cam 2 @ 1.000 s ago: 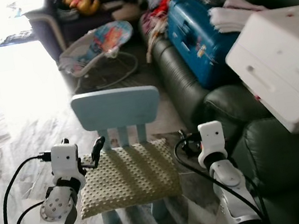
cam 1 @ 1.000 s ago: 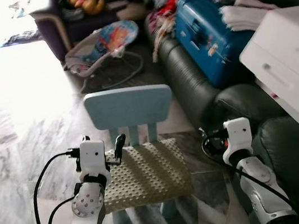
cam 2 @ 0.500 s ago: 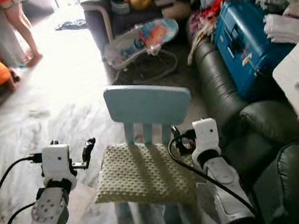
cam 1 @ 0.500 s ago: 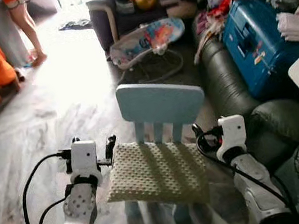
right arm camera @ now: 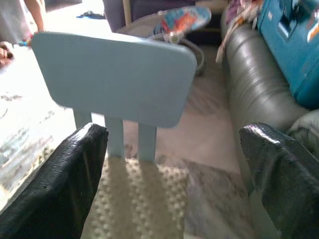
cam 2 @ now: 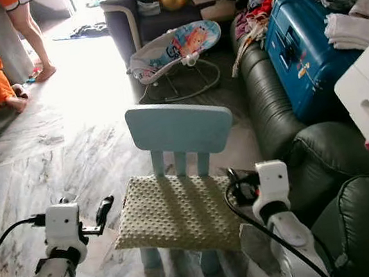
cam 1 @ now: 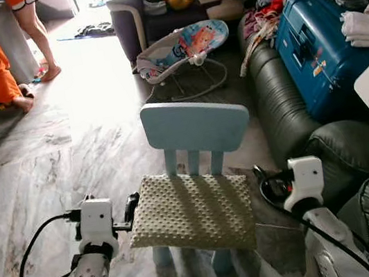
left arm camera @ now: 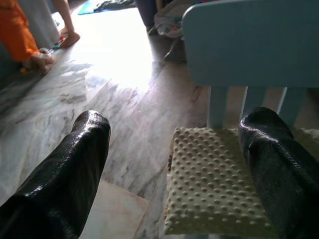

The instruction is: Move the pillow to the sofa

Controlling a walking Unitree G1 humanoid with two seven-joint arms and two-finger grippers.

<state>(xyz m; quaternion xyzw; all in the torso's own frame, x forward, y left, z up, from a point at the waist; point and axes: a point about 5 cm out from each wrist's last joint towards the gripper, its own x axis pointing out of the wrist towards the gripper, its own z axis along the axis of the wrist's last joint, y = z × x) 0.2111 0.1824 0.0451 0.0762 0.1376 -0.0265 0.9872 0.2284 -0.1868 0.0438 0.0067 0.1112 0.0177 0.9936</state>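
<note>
Now both grippers hang lower and farther from the pillow than half a second ago, so the grasp is not yet begun. Spread wide, the left gripper (cam 1: 132, 213) sits at the cushion's nine o'clock edge; the right gripper (cam 2: 238, 187), fingers also apart, flanks its three o'clock edge. Between them, the cream dimpled fabric pillow (cam 1: 192, 209) lies untouched on the pale blue plastic child's chair (cam 1: 195, 127). Beyond, at three o'clock, stands the dark green leather sofa (cam 1: 274, 106).
</note>
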